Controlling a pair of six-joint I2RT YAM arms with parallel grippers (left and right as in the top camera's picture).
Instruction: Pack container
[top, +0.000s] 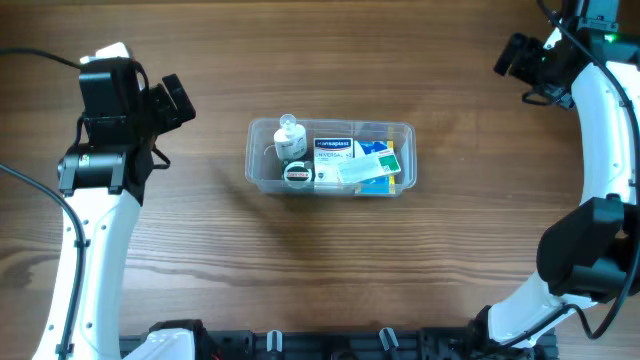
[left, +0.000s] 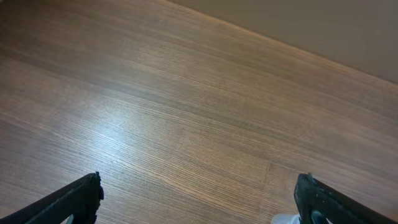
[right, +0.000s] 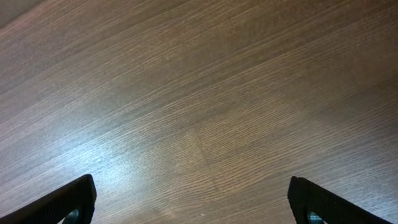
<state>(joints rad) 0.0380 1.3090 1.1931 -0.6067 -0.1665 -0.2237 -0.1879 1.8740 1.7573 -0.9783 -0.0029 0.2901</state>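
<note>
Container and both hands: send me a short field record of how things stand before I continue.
container: clear tub, mid table, no lid on it
contents: small bottle, round dark-topped jar, white box, blue and yellow packets
left hand: open, empty, over bare wood, left of the container
right hand: open, empty, over bare wood, far right, apart from the container

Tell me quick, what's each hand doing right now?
Left hand: open, fingers spread wide, holding nothing.
Right hand: open, fingers spread wide, holding nothing.
</note>
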